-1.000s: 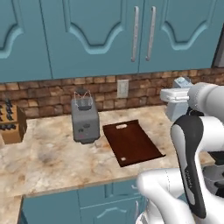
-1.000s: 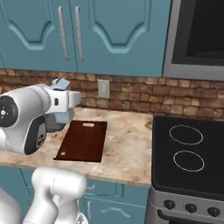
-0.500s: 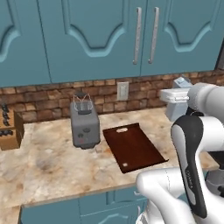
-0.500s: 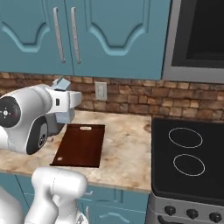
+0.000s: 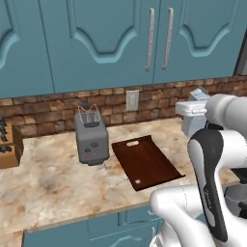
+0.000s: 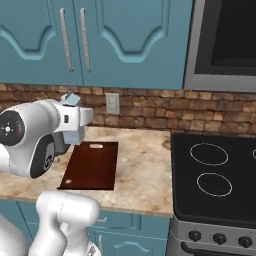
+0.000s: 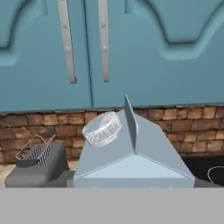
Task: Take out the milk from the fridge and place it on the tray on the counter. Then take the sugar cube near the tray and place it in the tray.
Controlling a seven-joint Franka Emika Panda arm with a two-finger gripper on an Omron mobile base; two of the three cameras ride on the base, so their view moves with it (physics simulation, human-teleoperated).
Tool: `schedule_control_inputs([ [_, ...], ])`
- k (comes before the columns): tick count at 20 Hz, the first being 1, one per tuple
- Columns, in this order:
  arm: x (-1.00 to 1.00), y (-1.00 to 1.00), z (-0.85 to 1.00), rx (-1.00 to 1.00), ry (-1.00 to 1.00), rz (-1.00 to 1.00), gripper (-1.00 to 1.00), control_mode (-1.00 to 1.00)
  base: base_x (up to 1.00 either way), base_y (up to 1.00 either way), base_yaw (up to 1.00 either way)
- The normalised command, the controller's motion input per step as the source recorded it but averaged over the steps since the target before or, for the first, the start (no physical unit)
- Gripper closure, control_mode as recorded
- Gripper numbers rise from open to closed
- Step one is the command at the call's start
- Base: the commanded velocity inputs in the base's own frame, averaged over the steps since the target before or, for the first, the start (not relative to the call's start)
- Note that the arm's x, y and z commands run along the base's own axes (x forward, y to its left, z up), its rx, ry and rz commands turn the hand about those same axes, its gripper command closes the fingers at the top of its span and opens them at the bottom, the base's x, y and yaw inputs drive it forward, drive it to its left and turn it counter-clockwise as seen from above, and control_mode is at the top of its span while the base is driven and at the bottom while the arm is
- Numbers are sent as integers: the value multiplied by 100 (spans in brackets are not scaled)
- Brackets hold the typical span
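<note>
I have the gripper (image 5: 197, 110) clamped on the milk (image 7: 133, 151), carried upright at right of the left base frame so it won't tip (cap up), above the counter (image 5: 58, 193) beside the tray (image 5: 145, 160) at centre, awaiting placement.

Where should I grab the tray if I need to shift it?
Probably at the slot handle on the tray's far end, toward the brick wall, coming down from above. It lies flat on the counter, so its sides offer little to pinch.
</note>
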Motion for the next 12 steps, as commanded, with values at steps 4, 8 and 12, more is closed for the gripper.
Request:
schedule_control_inputs([
  [4, 3, 0, -88, 0, 10, 12, 100, -100, 0, 0, 0],
  [8, 12, -13, -98, 0, 1, 30, 100, -100, 0, 0, 0],
  [12, 34, -5, -99, 10, -2, 45, 100, -100, 0, 0, 0],
])
